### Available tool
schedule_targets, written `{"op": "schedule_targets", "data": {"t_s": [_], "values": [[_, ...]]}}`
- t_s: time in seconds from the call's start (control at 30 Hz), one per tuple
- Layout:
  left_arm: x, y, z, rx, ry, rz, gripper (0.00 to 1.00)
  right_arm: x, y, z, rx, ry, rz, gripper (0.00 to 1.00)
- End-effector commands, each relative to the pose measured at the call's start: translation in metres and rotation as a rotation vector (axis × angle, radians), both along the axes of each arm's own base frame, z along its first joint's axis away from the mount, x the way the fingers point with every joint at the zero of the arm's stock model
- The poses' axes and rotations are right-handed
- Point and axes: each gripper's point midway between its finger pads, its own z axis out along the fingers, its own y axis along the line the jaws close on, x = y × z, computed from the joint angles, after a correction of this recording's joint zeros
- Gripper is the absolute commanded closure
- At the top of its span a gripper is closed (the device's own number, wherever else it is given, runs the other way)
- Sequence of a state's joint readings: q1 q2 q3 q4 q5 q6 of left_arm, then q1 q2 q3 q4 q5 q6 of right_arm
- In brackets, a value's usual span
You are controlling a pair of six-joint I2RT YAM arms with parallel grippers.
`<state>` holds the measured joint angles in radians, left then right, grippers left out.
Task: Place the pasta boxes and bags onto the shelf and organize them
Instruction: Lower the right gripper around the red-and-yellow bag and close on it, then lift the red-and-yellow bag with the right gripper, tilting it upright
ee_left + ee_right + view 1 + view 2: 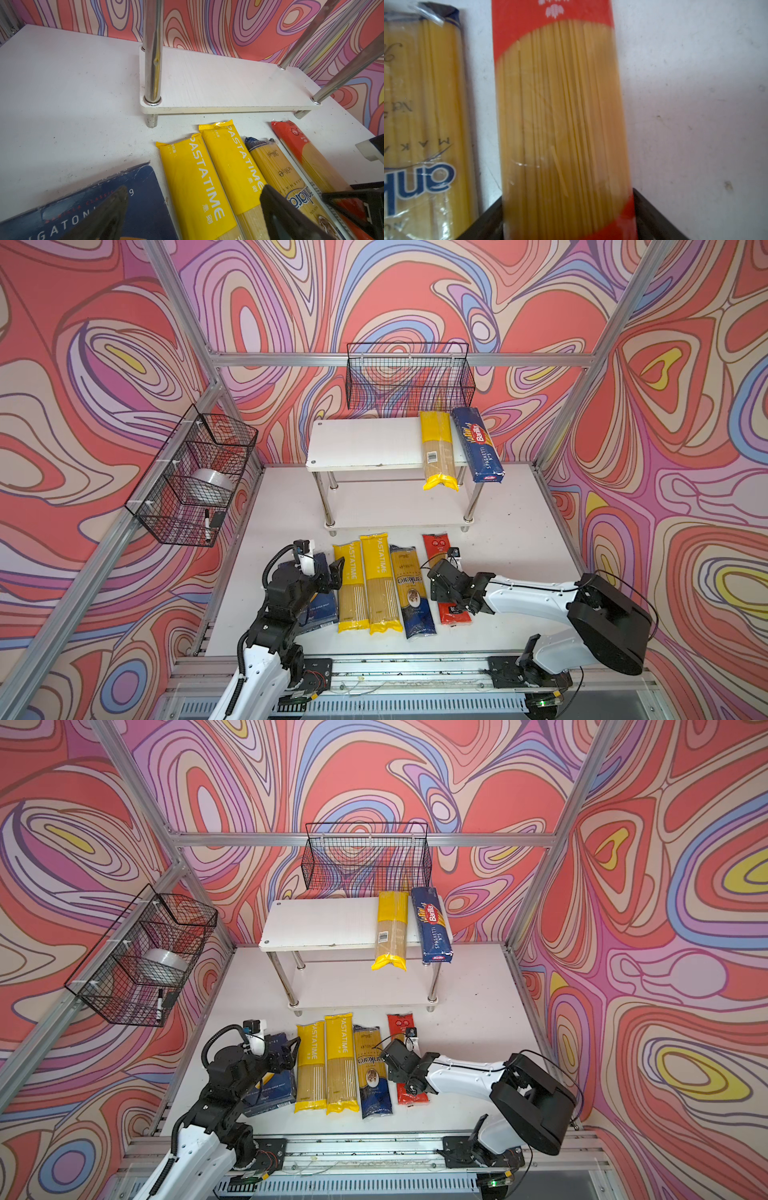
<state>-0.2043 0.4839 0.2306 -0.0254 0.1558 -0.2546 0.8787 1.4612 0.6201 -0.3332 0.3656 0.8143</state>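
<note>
Evidently the right gripper (566, 195) was after the red-ended bag (560, 104). It lay flat on the table (519, 531) at the row's outer end, just before the shelf (365, 443). The jaws straddled its narrow width, hard against both edges, though I couldn't tell whether they pinched it. The left gripper (195, 188) hung over the rigatoni box (93, 207), jaws apart and empty, presumably so as not to crowd its partner.

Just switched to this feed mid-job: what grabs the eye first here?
The loud swirled wallpaper on the surrounding walls hits first. Next, at the right end of the shelf top board, a yellow-ended bag and the Barilla spaghetti box lie side by side, overhanging its front edge. Nearer, the right tool straddles the red-ended bag, the rightmost packet lying on the table.
</note>
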Motion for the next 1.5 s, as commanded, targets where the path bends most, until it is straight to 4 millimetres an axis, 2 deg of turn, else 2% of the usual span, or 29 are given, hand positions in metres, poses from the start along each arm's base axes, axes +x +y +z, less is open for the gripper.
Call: {"op": "schedule_targets", "data": {"t_s": [0.0,0.17,0.37,0.6,0.9,1.1,1.23,1.33,1.47], "values": [[0.002,-0.002,0.015,-0.002,-0.045,-0.010,0.00,-0.038,-0.015,-0.034,-0.059,0.198,-0.001,0.20],[0.001,0.001,0.016,-0.005,-0.055,0.008,0.00,-0.040,-0.018,-0.033,-0.082,0.216,-0.005,0.26],[0.000,-0.002,0.017,-0.004,-0.060,-0.009,0.00,-0.040,-0.012,-0.027,-0.008,0.186,-0.009,0.34],[0.000,0.000,0.017,-0.004,-0.058,0.001,0.00,-0.031,-0.003,-0.010,0.057,0.122,-0.009,0.42],[-0.001,0.002,0.017,-0.006,-0.067,0.012,0.00,-0.038,-0.015,-0.006,0.066,0.106,-0.022,0.50],[-0.001,0.001,0.018,-0.006,-0.068,0.001,0.00,-0.040,-0.020,-0.002,0.103,0.074,-0.036,0.58],[0.000,0.001,0.016,-0.004,-0.060,0.007,0.00,-0.037,-0.013,0.008,0.138,0.060,-0.027,0.65],[0.000,-0.001,0.016,-0.005,-0.056,-0.006,0.00,-0.037,-0.009,0.011,0.174,0.046,-0.017,0.74],[0.001,0.000,0.017,-0.005,-0.059,-0.001,0.00,-0.036,-0.009,0.017,0.197,0.025,-0.022,0.77]]}}
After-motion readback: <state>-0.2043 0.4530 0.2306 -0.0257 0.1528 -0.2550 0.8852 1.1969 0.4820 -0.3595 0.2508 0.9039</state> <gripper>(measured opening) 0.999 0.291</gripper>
